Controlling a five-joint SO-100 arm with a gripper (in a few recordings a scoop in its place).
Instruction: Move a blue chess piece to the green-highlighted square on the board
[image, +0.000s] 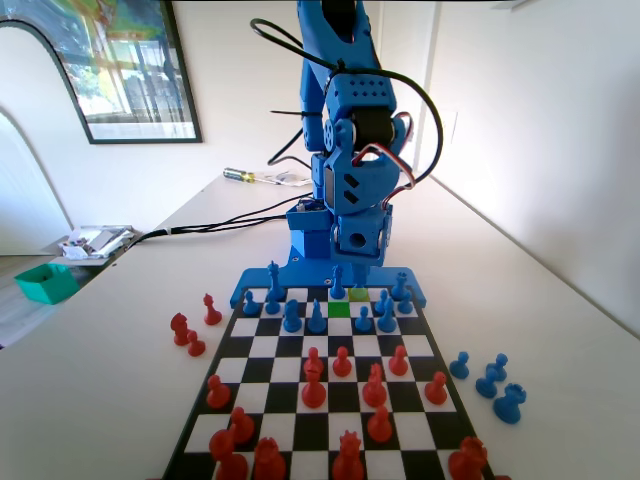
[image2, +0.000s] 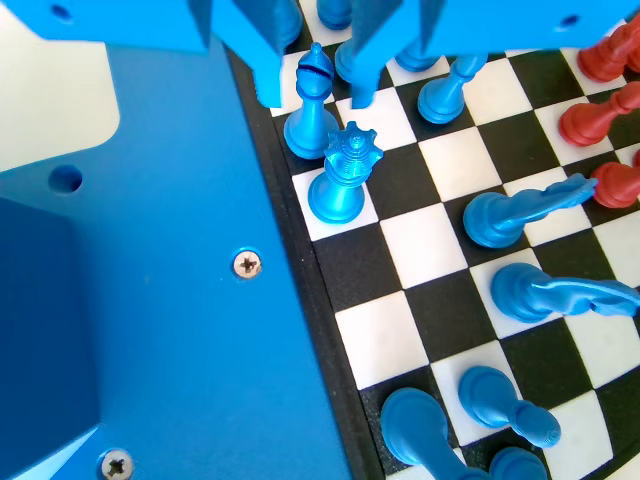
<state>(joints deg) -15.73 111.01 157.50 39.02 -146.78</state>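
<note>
1. Here, in the wrist view, the tool (image2: 312, 95) hangs low over the board's (image2: 440, 310) edge row beside the blue frame, its two jaws standing apart on either side of a slim blue chess piece (image2: 312, 100) with a slotted, narrow top; nothing is gripped.
2. The step in hand looks like the reach-and-grasp: the jaws bracket the piece, but whether either one touches it cannot be told from this angle.
3. In the fixed view the tool (image: 345, 272) sits down at the board's far end, and the blue chess piece (image: 339, 283) stands on a paler yellowish-green square (image: 360, 294), diagonally beyond the green-highlighted one.
4. The next move likely calls for closing squarely on the piece's narrow upper part, lifting it straight, and carrying it one short step diagonally nearward to the green square.
5. A crowned blue piece (image2: 343, 175) stands just beside the target piece in the wrist view, so a tilted lift could nudge it.
6. The green tint does not read in the wrist view, so the destination cannot be picked out there.
7. The jaws' upper parts are cut off at the wrist picture's top edge, and in the fixed view the fingertips show below the arm's body.
8. Spare blue pieces (image: 487, 380) and red pieces (image: 190, 330) stand off the board on the worktop (image: 110, 360).
</note>
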